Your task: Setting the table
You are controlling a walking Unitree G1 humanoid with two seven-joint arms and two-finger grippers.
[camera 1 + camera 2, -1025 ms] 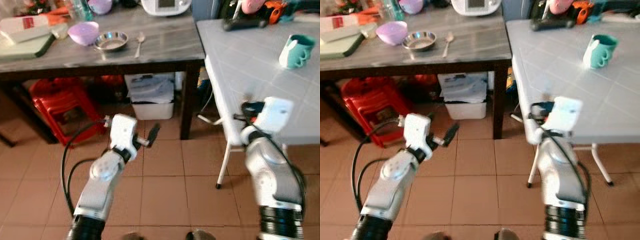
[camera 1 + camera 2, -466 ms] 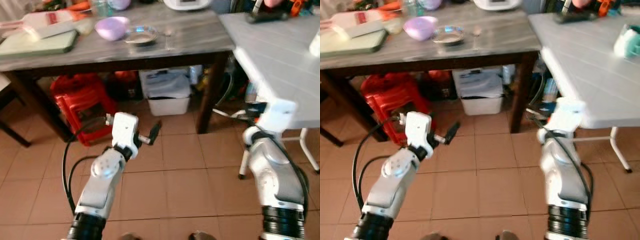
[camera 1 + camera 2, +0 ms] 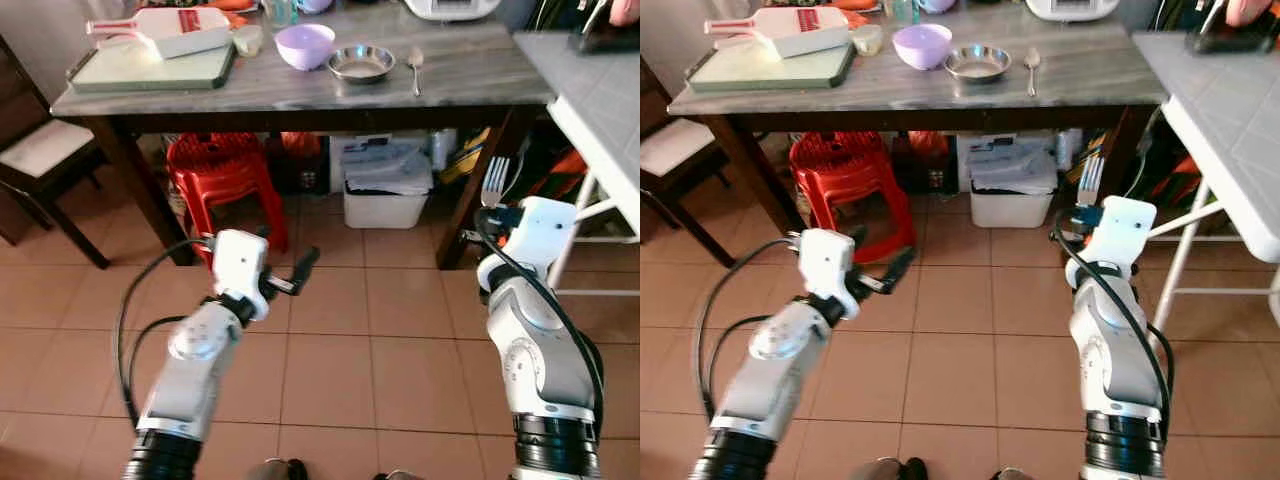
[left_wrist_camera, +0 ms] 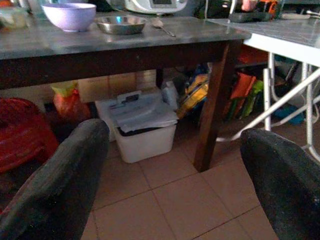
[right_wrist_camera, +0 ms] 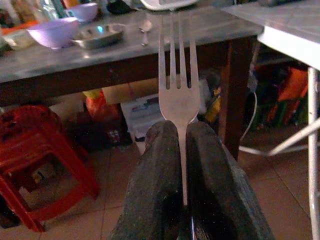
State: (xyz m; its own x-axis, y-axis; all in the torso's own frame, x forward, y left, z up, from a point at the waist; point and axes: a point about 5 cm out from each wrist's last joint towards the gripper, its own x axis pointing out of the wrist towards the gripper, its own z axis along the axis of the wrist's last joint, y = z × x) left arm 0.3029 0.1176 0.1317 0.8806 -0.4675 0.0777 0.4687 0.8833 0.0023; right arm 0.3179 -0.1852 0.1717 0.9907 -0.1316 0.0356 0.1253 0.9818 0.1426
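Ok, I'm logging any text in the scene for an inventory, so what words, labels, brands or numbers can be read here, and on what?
None can be read.
White carton lying on the green tray: a red label with pale marks, too blurred to read.
White appliance at the dark table's back edge: a display panel, too small to read.
Fork in the right pincer: no marking visible.
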